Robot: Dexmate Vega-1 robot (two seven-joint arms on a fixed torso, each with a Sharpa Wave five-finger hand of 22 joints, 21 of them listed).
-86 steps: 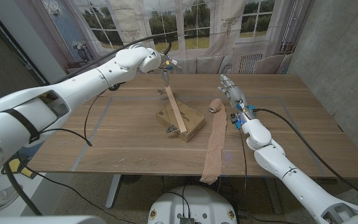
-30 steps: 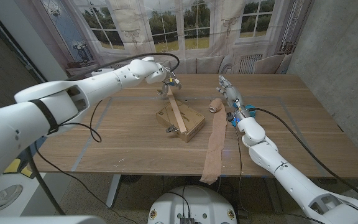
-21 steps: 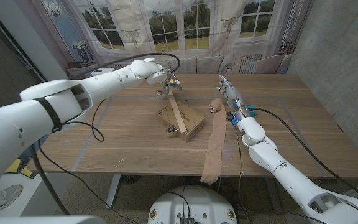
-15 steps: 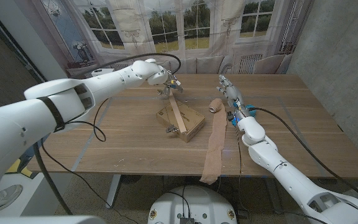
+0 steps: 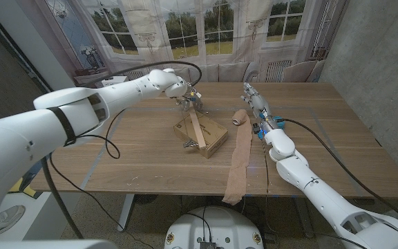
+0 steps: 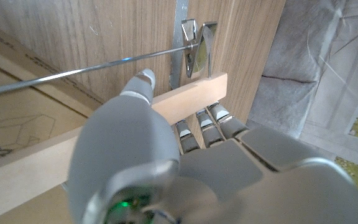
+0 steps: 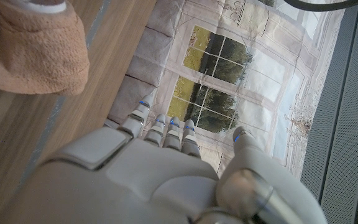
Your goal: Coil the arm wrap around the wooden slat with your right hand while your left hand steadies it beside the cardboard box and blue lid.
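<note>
L hand (image 5: pixel 185 92) grips slat (image 5: pixel 197 127) far end; R hand (image 5: pixel 256 102) open beside wrap (image 5: pixel 239 155).

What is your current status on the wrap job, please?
Left hand grips wooden slat on cardboard box. Right hand open beside arm wrap. Nothing blocking.

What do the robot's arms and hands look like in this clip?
Both arms are glossy white rounded shells with black joint bands and black cables trailing off them. The left hand and right hand are grey metal; the right's fingertips carry small blue marks, and blue fittings sit at its wrist.
</note>
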